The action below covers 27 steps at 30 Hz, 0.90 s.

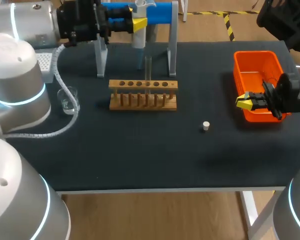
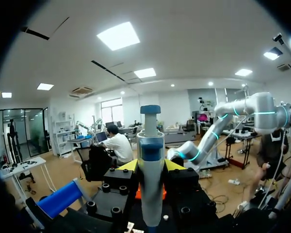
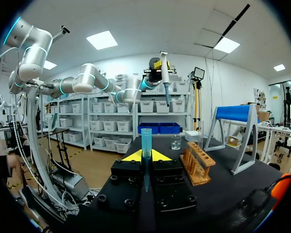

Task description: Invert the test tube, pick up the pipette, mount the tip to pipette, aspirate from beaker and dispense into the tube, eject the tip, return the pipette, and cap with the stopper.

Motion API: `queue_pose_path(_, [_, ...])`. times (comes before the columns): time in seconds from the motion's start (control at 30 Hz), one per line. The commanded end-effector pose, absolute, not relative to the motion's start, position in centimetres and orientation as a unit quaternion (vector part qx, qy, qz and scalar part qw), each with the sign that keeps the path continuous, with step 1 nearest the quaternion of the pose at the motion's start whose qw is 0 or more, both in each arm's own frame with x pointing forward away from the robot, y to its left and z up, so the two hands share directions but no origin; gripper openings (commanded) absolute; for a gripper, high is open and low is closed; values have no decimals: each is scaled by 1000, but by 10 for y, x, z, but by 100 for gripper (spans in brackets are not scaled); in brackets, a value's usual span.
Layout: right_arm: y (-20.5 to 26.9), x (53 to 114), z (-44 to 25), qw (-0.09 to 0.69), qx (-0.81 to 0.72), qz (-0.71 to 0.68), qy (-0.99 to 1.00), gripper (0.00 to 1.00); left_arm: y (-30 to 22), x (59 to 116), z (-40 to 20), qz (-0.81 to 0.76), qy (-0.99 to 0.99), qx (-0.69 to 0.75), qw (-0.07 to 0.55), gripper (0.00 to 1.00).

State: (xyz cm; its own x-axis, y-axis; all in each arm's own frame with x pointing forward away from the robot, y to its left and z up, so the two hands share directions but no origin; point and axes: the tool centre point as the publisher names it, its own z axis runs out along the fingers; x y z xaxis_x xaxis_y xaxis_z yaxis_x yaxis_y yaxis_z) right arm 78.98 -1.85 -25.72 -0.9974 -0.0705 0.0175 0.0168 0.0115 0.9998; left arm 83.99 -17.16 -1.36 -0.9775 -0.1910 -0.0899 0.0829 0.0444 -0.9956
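**Pipette and tip both gripped, held well apart**

The pipette [image 2: 151, 160] is clamped upright between the closed fingers of the left gripper [image 1: 138, 23], just in front of the blue stand [image 1: 160, 11]. The blue tip [image 3: 146, 141] is pinched in the right gripper [image 1: 246, 102] at the orange bin [image 1: 257, 62]. The test tube [image 1: 148, 75] is seated in the rack [image 1: 143, 102]. The stopper [image 1: 206, 125] is seen between rack and bin.

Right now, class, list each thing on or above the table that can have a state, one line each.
pipette: off its stand, gripped upright by the left gripper
pipette tip: gripped upright by the right gripper, not mounted
test tube: standing in the rack, uncapped
beaker: upright, holding a little clear liquid
stopper: loose on the table, apart from the tube
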Motion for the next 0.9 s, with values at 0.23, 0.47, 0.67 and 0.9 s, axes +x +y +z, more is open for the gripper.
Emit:
queue_pose_path(0.23, [-19,789,-257,31,19,-702,-711,0,-194,829,-4,-696,711,-32,93,0])
queue_pose_path(0.47, [-19,789,-257,31,19,-702,-711,0,-202,823,0,-703,707,-31,70,0])
queue_pose_path(0.67, [-19,789,-257,31,19,-702,-711,0,-210,821,4,-710,702,-26,53,0])
queue_pose_path(0.9, [-19,789,-257,31,19,-702,-711,0,-215,816,8,-718,695,-30,34,0])
